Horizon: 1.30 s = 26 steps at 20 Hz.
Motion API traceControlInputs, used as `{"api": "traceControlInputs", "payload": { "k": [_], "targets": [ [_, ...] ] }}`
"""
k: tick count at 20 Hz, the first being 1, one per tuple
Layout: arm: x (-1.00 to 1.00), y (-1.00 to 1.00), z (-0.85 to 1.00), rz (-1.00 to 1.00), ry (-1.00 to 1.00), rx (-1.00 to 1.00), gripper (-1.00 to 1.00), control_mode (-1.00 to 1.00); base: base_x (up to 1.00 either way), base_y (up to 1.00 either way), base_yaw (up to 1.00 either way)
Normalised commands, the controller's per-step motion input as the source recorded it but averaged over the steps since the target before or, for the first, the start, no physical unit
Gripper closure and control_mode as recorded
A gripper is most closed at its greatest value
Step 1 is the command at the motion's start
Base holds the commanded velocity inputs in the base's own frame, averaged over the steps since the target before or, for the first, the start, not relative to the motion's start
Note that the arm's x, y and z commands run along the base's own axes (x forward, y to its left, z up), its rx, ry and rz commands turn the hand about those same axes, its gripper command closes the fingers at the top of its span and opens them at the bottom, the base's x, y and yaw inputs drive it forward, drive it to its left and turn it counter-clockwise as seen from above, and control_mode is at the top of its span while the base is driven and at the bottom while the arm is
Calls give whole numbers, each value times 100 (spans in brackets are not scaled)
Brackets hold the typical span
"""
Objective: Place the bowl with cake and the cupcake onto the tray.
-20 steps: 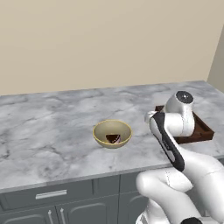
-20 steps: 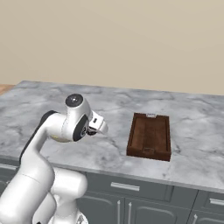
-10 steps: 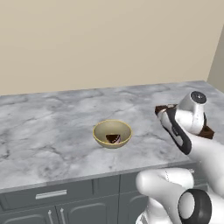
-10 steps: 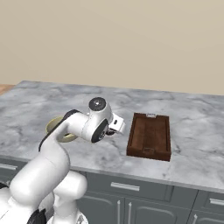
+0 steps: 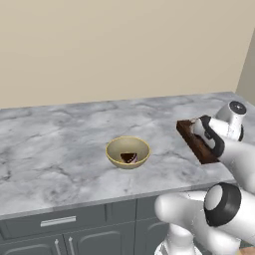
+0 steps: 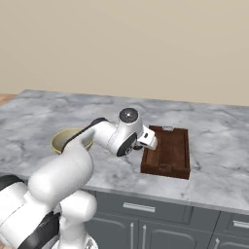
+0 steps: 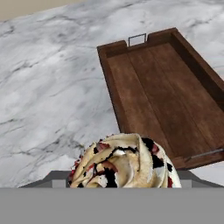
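The gripper (image 6: pixel 146 142) hung at the tray's (image 7: pixel 162 87) near-left edge, apparently gripping the cupcake (image 7: pixel 124 162); the tray stretched lengthwise ahead and to the right. The bowl (image 5: pixel 128 152) sat well apart, leftward.

arm swung right – gripper (image 6: pixel 146 142) now at tray (image 6: pixel 175 155) edge | apparently carrying cupcake (image 7: pixel 127 162)

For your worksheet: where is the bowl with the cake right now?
The bowl sits on the marble counter, left of the tray in the left base view, with the cake inside.
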Motion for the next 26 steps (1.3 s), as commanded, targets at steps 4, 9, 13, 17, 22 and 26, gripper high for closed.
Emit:
{"api": "traceControlInputs", "payload": {
  "k": [4, 9, 13, 17, 22, 26],
  "targets": [
    [8, -61, -19, 1, 2, 0, 100, -100, 0, 0, 0],
    [26, -47, -25, 1, 2, 0, 100, -100, 0, 0, 0],
    [25, -27, -34, 1, 3, 0, 100, -100, 0, 0, 0],
    [19, -16, -42, 5, 5, 0, 100, -100, 0, 0, 0],
    [22, -15, -44, 5, 5, 0, 100, -100, 0, 0, 0],
    [23, -18, -36, 4, 3, 0, 100, -100, 0, 0, 0]
  ]
}}
